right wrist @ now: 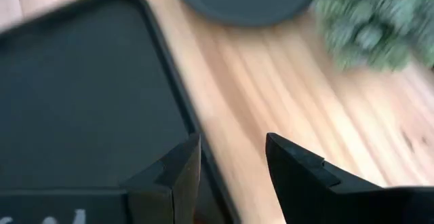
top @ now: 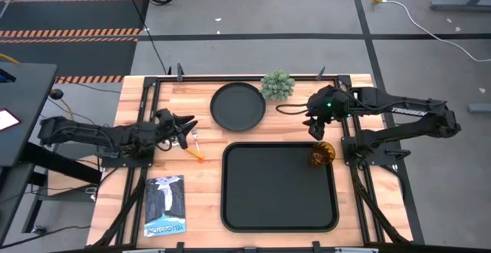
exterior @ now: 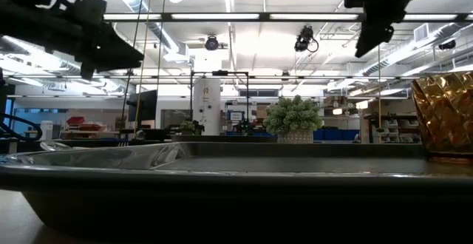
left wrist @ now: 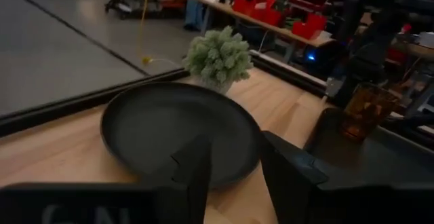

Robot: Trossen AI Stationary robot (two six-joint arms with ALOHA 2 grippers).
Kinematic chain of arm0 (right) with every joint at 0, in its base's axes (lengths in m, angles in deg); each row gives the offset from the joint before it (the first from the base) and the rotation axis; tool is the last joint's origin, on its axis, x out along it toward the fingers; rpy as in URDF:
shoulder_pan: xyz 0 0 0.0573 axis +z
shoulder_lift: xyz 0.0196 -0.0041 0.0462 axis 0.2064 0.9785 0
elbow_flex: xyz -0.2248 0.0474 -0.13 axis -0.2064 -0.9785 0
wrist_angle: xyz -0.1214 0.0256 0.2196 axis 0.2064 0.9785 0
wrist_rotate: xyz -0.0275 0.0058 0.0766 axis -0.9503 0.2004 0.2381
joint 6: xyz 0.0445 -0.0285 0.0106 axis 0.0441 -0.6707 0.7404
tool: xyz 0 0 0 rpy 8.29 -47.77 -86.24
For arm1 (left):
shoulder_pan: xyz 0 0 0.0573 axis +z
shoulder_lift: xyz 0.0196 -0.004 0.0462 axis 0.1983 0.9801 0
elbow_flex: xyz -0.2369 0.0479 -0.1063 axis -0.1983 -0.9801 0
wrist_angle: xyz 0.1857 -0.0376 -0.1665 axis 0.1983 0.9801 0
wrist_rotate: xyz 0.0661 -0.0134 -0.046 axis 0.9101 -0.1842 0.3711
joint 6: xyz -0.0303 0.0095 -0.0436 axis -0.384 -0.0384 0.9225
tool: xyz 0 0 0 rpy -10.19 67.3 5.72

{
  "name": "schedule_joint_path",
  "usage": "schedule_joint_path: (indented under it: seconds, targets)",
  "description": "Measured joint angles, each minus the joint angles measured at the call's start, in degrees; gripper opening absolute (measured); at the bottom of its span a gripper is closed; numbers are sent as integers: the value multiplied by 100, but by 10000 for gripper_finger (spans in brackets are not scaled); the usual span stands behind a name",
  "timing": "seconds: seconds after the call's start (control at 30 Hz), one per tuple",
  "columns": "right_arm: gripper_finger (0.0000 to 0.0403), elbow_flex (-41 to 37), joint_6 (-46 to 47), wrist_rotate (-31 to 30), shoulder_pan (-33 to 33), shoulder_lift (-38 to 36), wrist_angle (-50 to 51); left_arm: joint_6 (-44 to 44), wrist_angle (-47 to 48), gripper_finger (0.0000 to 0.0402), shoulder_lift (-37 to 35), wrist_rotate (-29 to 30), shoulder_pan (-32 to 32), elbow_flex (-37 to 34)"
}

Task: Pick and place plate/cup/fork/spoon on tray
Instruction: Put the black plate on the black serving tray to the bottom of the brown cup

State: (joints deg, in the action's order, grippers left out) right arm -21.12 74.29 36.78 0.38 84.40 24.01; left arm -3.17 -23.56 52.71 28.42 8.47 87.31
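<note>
The black tray (top: 280,207) lies at the table's middle near side. The amber cup (top: 321,156) stands upright in its far right corner and also shows in the low view (exterior: 447,114) and the left wrist view (left wrist: 366,108). The round black plate (top: 238,106) lies flat on the wood beyond the tray. An orange-handled fork (top: 196,149) lies on the table left of the tray. My left gripper (top: 186,125) is open and empty beside it, pointing at the plate (left wrist: 176,132). My right gripper (top: 316,126) is open and empty above the table, just beyond the cup.
A small potted plant (top: 277,85) stands at the far edge, right of the plate. A book (top: 165,204) lies at the near left. Bare wood shows between the plate and the tray (right wrist: 258,88).
</note>
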Motion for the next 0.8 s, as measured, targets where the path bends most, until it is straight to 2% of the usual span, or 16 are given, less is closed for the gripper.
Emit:
schedule_joint_path:
  seconds: [0.33, 0.5, 0.7, 0.8]
  targets:
    - [180, -1114, 78, -3, 24, -133, -2140, 502, -5, 189, 728, -1641, 1161, 54]
    - [187, -1435, 117, -74, 34, -131, -2656, 820, -4, 194, 1058, -1867, 1641, 56]
    - [187, -1629, 57, -832, 272, -131, -3117, 1095, 60, 191, 1597, -2113, 2207, 102]
    - [188, -1638, -20, -938, 339, -131, -3227, 1097, 361, 190, 1919, -2315, 2476, 374]
